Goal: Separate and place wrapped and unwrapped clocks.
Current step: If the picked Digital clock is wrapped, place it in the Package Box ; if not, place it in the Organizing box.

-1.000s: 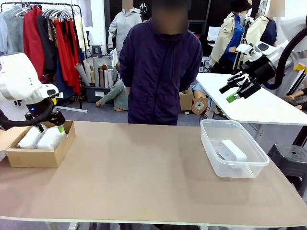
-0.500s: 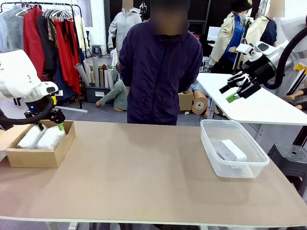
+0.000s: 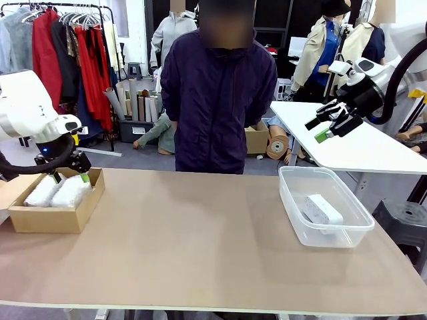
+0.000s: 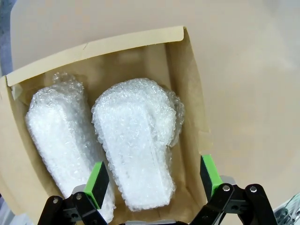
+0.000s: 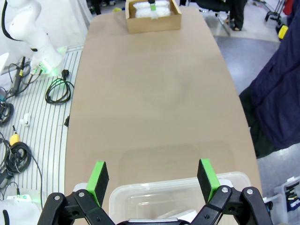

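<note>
Clocks first: two wrapped clocks (image 4: 103, 150) lie side by side in the cardboard box (image 3: 59, 217) at the table's (image 3: 200, 247) left end, and the bare clock (image 3: 323, 209) sits in the clear tub (image 3: 323, 233) at the right end.

The left gripper (image 3: 67, 177) hangs just above the box with its jaws spread and nothing between them. In the left wrist view its green pads (image 4: 97, 183) straddle the near end of the right-hand wrapped clock (image 4: 138, 143). The other wrapped clock (image 4: 63, 140) runs partly behind the left finger, and the box's near wall is cut off at the bottom edge. The right gripper (image 3: 331, 127) is raised well above and behind the tub, also spread and empty. Its wrist view catches only the tub's far rim and part of its inside, so the bare clock there is hard to make out.

The wrapping is whitish bubble wrap, crinkly and lumpy (each bundle oblong, wider at one end). The bare clock is a smooth white rounded block. The box is plain brown card, the tub thin clear plastic, the table a matt tan sheet.

Since half a second ago both grippers have stayed where they were, and the clocks have not moved. The person (image 3: 217, 100) at the far side has shifted slightly to the left.
</note>
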### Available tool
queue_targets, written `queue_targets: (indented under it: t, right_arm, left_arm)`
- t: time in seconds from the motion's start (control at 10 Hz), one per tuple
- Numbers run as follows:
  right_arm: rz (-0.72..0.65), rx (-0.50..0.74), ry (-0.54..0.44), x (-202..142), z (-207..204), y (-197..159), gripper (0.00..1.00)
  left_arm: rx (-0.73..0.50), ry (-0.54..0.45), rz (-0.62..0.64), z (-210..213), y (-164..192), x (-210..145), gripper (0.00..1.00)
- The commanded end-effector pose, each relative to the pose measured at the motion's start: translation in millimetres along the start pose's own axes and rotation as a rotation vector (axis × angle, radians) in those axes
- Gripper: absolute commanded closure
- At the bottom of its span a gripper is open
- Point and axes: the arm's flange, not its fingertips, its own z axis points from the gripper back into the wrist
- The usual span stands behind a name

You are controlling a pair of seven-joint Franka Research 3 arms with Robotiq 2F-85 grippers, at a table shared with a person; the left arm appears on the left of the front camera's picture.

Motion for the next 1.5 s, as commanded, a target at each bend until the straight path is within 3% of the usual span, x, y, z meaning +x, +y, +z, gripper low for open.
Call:
queue_targets:
  t: [0.0,0.1,0.4,0.6,0.8,1.0,1.1,1.3,1.4]
  right_arm:
    - [0.003,0.002,-0.002,2,1,0,0.00]
    - [0.003,0.002,-0.002,2,1,0,0.00]
    - [0.003,0.002,-0.002,2,1,0,0.00]
    - [0.003,0.002,-0.002,2,1,0,0.00]
    - [0.003,0.002,-0.002,2,1,0,0.00]
    - [0.003,0.002,-0.002,2,1,0,0.00]
    - [0.003,0.002,-0.002,2,1,0,0.00]
    - [0.003,0.002,-0.002,2,1,0,0.00]
    - [0.003,0.002,-0.002,2,1,0,0.00]
  left_arm:
    - [-0.002,0.038,-0.045,2,-4,-2,0.00]
    - [-0.006,0.066,-0.148,9,-2,-3,0.00]
    - [-0.050,0.010,-0.474,42,-6,-18,0.00]
    - [-0.221,-0.047,-0.689,66,-8,-26,0.00]
    - [-0.343,-0.032,-0.971,88,-8,-32,0.00]
    - [-0.428,-0.120,-1.191,105,-1,-30,0.00]
    - [-0.447,-0.165,-1.239,105,2,-26,0.00]
    - [-0.451,-0.371,-1.283,122,14,-18,0.00]
    - [-0.506,-0.430,-1.303,131,18,-15,0.00]
